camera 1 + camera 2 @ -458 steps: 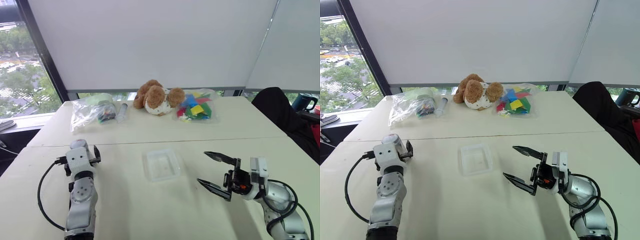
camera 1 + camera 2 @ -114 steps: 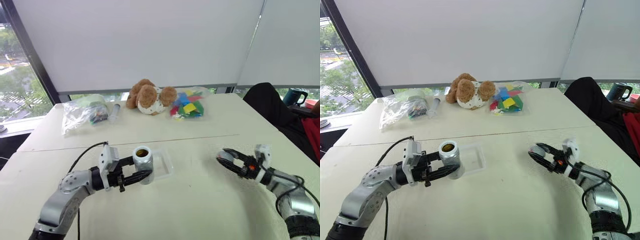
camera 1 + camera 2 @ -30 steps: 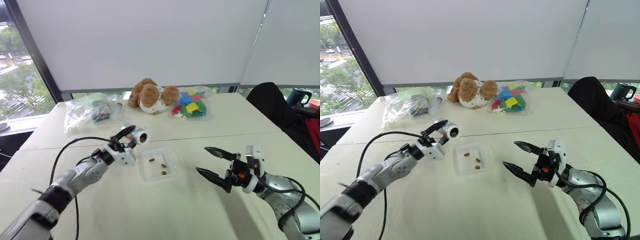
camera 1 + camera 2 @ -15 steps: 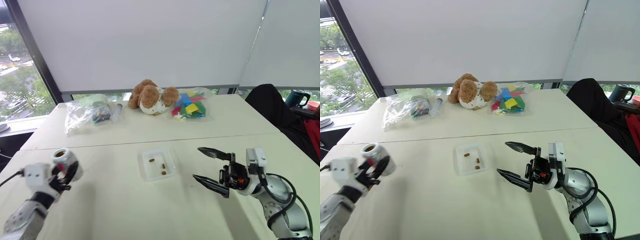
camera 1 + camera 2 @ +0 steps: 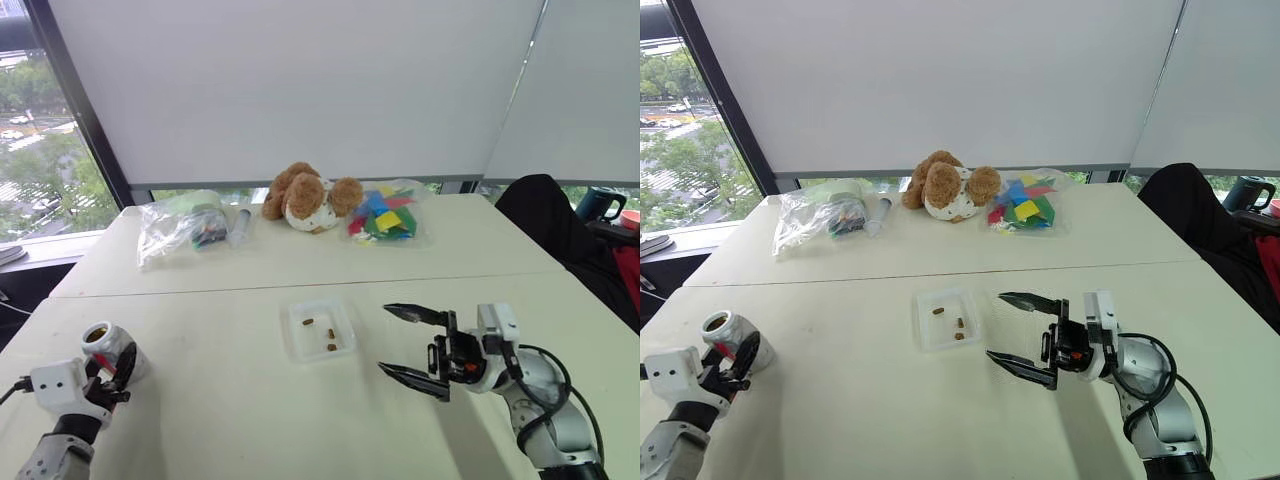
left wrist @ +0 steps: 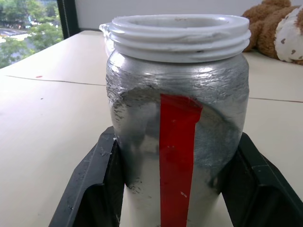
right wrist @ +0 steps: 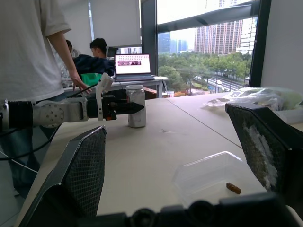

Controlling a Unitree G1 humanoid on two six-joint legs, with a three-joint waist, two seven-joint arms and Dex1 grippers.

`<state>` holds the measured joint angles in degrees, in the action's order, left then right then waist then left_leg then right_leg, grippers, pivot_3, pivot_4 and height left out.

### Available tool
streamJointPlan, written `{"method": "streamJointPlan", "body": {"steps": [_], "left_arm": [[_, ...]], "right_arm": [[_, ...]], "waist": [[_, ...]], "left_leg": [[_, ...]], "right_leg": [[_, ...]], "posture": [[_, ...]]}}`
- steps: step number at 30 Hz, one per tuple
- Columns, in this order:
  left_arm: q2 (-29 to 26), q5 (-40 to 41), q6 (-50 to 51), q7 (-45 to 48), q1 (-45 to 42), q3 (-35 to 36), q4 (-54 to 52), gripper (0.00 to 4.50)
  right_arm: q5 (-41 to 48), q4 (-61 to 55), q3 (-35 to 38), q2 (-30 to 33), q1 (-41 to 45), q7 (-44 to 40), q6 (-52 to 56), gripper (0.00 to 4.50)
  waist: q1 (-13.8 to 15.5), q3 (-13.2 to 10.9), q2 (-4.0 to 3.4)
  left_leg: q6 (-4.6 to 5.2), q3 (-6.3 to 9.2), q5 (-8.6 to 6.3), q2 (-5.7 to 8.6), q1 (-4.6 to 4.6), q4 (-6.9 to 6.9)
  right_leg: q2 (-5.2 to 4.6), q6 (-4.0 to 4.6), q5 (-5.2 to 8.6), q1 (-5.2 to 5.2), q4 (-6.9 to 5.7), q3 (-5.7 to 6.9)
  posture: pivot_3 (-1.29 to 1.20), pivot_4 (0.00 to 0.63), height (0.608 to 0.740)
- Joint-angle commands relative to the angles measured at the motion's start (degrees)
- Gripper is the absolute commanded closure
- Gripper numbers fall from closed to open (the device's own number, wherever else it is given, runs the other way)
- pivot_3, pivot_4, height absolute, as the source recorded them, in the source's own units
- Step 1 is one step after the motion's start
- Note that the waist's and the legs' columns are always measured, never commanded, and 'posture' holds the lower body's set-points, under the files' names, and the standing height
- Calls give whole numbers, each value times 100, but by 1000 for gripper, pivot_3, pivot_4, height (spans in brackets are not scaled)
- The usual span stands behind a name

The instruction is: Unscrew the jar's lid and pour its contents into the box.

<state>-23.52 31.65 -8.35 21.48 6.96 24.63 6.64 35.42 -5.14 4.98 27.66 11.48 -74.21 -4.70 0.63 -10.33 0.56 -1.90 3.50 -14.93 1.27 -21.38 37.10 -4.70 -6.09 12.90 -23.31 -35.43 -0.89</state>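
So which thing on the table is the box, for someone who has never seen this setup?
On the near half of the cream table, short of the seam, lies a shallow clear plastic rectangular tray with rounded corners, just ahead of the right gripper's black fingers. Unlike the clear plastic bags by the window, it is rigid, open-topped and holds a few small brown pellets.
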Motion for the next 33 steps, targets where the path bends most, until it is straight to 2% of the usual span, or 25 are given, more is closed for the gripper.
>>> {"method": "streamJointPlan", "body": {"steps": [1,2,13,17,22,26,28,33], "left_arm": [[7,-42,-67,170,19,163,-29,487],[-4,-49,-52,220,43,168,-43,63],[-362,-13,308,825,705,392,-303,63],[-905,-140,466,1333,1154,535,-259,63],[-1688,-518,-118,2484,1895,701,-167,63],[-1990,-904,-774,3177,2593,721,-724,63],[-2070,-939,-792,3393,2815,688,-1148,63],[-2041,-657,-401,3428,2656,623,-1867,63]], "right_arm": [[29,-85,99,36,8,-15,-119,0],[32,-108,123,61,-24,-8,-108,0],[162,-543,632,594,-782,221,185,0],[200,-691,1020,823,-1229,231,192,0],[277,-752,1323,1140,-1521,81,207,0],[300,-634,1546,1434,-1663,-213,172,0],[261,-519,1614,1561,-1679,-347,147,0],[147,-452,1623,1659,-1602,-329,135,0]], "waist": [[-3,0,0],[-3,0,0],[-1,0,0],[5,0,2],[-7,-1,7],[-2,-1,5],[8,-3,11],[10,-5,11]], "left_leg": [[0,0,0,0,0,0],[0,0,0,-1,0,0],[0,-1,-3,-8,-4,-4],[-1,-1,-4,-15,-6,-4],[-2,-9,-10,-26,-7,-10],[-2,-18,-25,-30,-11,-13],[0,-17,-32,-29,-15,-12],[-1,-16,-34,-31,-16,-12]], "right_leg": [[0,0,0,-1,0,0],[0,0,0,-1,0,0],[-2,5,4,-1,14,-1],[-3,16,10,-1,18,0],[-8,16,16,-8,25,-1],[-27,19,22,-13,38,-3],[-32,19,22,-14,44,-6],[-39,2,32,-13,49,-9]], "posture": [[0,150,740],[0,150,740],[0,150,740],[0,150,740],[0,150,740],[0,150,740],[0,150,740],[0,150,740]]}}
